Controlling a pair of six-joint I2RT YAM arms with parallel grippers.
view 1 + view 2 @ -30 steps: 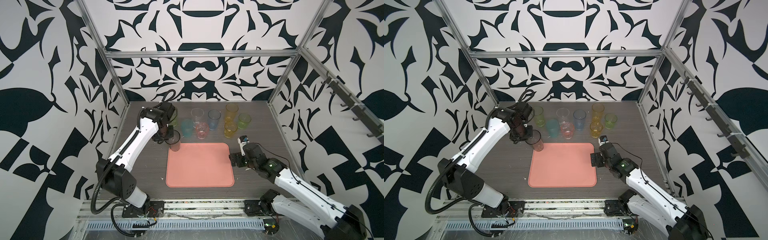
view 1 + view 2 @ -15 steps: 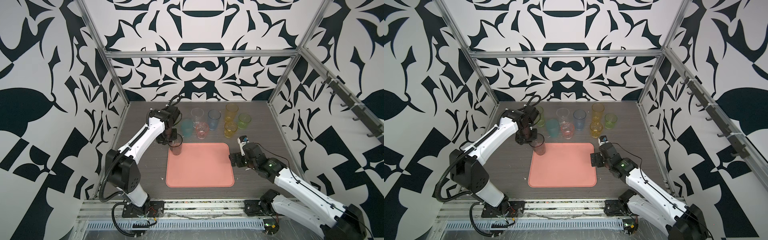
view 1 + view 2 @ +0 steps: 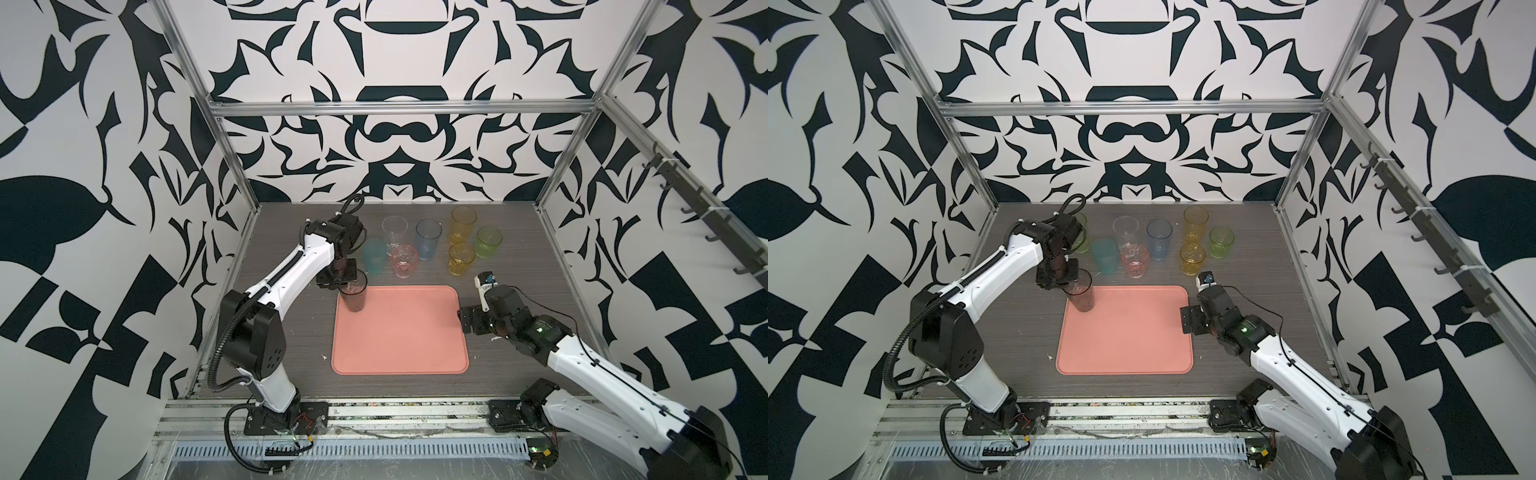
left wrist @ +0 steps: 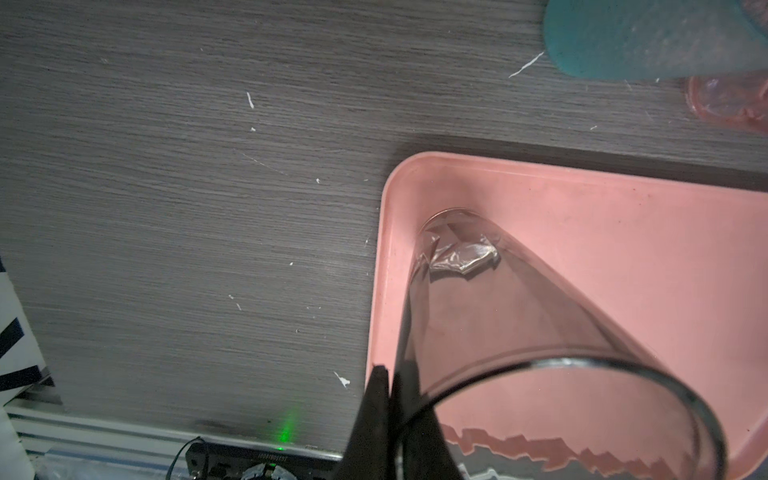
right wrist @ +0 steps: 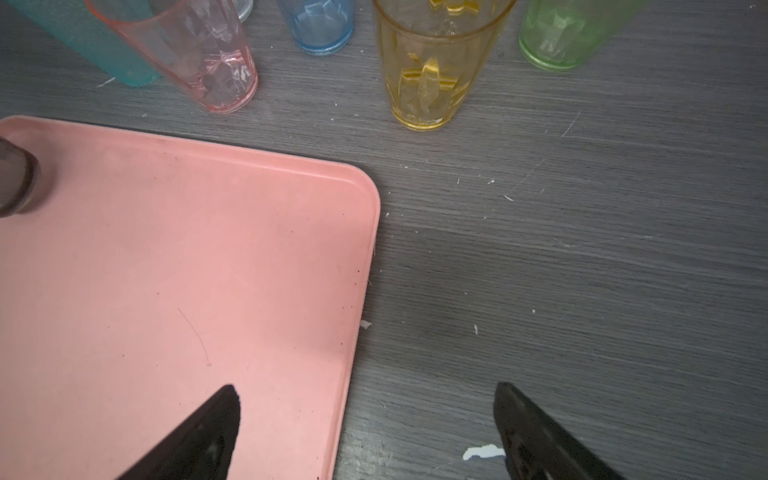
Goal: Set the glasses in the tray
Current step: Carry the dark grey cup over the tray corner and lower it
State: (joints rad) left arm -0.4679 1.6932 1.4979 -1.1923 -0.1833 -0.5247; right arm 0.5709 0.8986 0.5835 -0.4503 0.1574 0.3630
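Within the round-cornered pink tray is a smoky tumbler.

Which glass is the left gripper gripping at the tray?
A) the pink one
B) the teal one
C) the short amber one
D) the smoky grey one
D: the left gripper is pinched on the rim of the smoky grey glass, whose base sits at the tray's far corner.

Nine see-through plastic tumblers show: one smoky grey glass, one teal glass, one clear glass, one pink glass, one blue glass, two amber yellow glasses and two green glasses, plus one flat salmon-pink rectangular plastic tray.
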